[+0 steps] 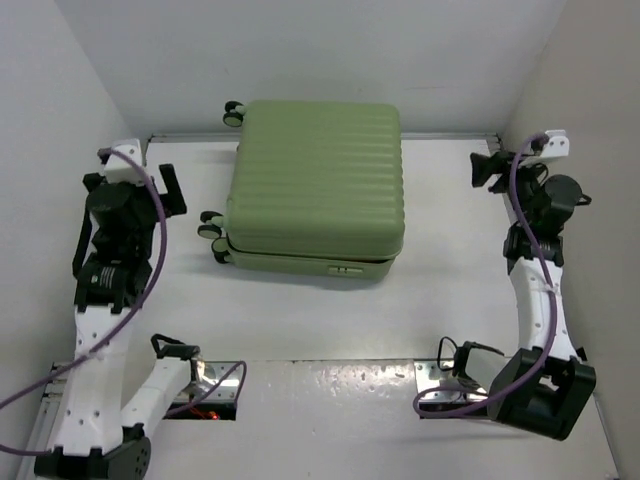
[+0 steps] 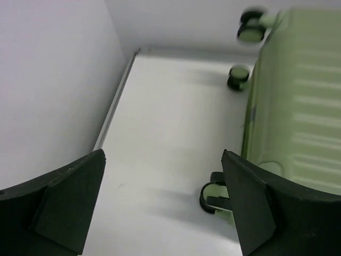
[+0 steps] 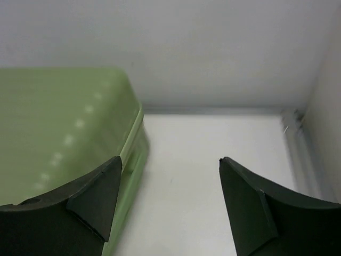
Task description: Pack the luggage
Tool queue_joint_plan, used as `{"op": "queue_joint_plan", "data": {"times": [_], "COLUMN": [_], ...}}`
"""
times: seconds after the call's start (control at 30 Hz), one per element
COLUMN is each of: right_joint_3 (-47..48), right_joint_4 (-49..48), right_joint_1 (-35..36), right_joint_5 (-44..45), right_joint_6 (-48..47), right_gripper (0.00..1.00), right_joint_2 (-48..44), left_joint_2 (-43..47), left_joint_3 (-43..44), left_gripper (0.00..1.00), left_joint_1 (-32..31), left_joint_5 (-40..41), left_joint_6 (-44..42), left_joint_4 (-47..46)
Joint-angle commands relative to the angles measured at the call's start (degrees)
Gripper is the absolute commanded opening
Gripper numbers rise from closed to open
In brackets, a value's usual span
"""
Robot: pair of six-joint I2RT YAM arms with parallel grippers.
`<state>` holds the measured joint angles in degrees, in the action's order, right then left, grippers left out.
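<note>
The shut green suitcase point(image 1: 317, 185) lies flat on the desk point(image 1: 440, 300). The left end effector point(image 2: 162, 154), left of it, is wide open and empty. So is the right end effector point(image 3: 170, 160), right of it.

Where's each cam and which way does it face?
Top external: overhead from behind, looking down on the suitcase; left arm and right arm show.
Left wrist: faces the far wall along the suitcase's wheels; open left gripper shows.
Right wrist: faces the far wall past the suitcase's other side; open right gripper shows.
Shared: the suitcase.
</note>
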<state>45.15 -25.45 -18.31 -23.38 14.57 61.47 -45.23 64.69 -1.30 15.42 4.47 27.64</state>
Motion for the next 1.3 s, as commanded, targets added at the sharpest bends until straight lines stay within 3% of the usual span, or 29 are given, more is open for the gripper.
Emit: {"op": "queue_joint_plan", "data": {"times": [0.0, 0.07, 0.1, 0.17, 0.2, 0.27, 0.3, 0.4, 0.47, 0.57, 0.6, 0.67, 0.7, 0.73, 0.93, 1.03, 1.23, 1.27], "right_joint_3": [4.3, 4.9, 4.5, 2.9, -0.8, -3.1, -5.5, -7.4, -8.2, -8.5, -8.6, -8.4, -8.4, -8.5, -10.7, -9.1, -14.1, -14.6], "right_joint_4": [26.7, 30.4, 35.7, 37.2, 36.2, 35.2, 35.4, 38.9, 42.6, 48.5, 49.1, 50.4, 49.6, 49.2, 35.4, 33.4, 16.8, 13.9], "right_joint_1": [-0.3, -0.2, -0.3, -0.2, -0.2, 0.7, 1.3, 5.5, 12.1, 21.9, 28.6, 33.7, 41.0, 43.5, 64.9, 66.7, 66.0, 65.6], "right_joint_5": [-4.4, -5.9, -7.7, -14.6, -20.1, -28.5, -37.2, -45.1, -46.9, -39.9, -38.4, -30.4, -28.1, -26.2, 6.0, 16.2, 34.9, 40.7], "right_joint_6": [6.1, 7.9, 8.1, 6.4, 4.1, 1.2, -2.8, -8.3, -11.2, -19.5, -20.1, -22.9, -23.2, -23.4, -26.4, -24.3, -19.9, -19.6], "right_gripper": [0.74, 0.71, 0.65, 0.54, 0.41, 0.34, 0.29, 0.24, 0.24, 0.19, 0.19, 0.19, 0.19, 0.17, 0.13, 0.12, 0.07, 0.07], "right_joint_2": [1.5, 1.5, 0.5, -1.2, -5.4, -10.5, -13.4, -17.7, -19.7, -18.8, -18.2, -14.6, -12.5, -11.2, -0.4, 5.6, 10.0, 11.4], "left_joint_2": [-9.9, -17.8, -20.3, -24.4, -27.9, -30.8, -32.1, -35.6, -36.2, -36.7, -35.6, -34.6, -34.6, -34.0, -34.6, -35.1, -35.1, -35.1], "left_joint_3": [0.7, 2.9, 3.6, 5.9, 6.7, 8.4, 9.0, 9.0, 9.0, 7.6, 6.6, 4.5, 4.0, 3.1, 3.1, 3.1, 3.1, 3.1], "left_gripper": [0.95, 0.92, 0.91, 0.85, 0.78, 0.66, 0.63, 0.55, 0.54, 0.51, 0.51, 0.49, 0.48, 0.48, 0.39, 0.38, 0.36, 0.32], "left_joint_1": [2.3, 4.8, 5.4, 7.0, 8.1, 9.5, 9.5, 10.0, 10.0, 9.3, 8.7, 6.6, 6.0, 5.4, 3.7, 3.7, 3.1, 3.1], "left_joint_5": [-0.1, -4.4, -9.0, -14.0, -16.7, -19.0, -21.8, -25.3, -31.8, -41.4, -42.5, -42.5, -42.5, -42.5, -45.4, -46.3, -50.7, -51.7], "left_joint_6": [-0.4, -1.2, -2.1, -4.9, -5.6, -7.4, -8.2, -11.7, -13.3, -17.5, -18.3, -19.4, -19.4, -19.9, -20.5, -21.3, -23.8, -23.8], "left_joint_4": [4.4, 5.1, 4.5, 3.1, 3.1, 2.4, 2.4, 3.0, 3.0, 6.1, 6.6, 6.6, 6.6, 6.6, 8.2, 10.3, 12.9, 12.9]}}
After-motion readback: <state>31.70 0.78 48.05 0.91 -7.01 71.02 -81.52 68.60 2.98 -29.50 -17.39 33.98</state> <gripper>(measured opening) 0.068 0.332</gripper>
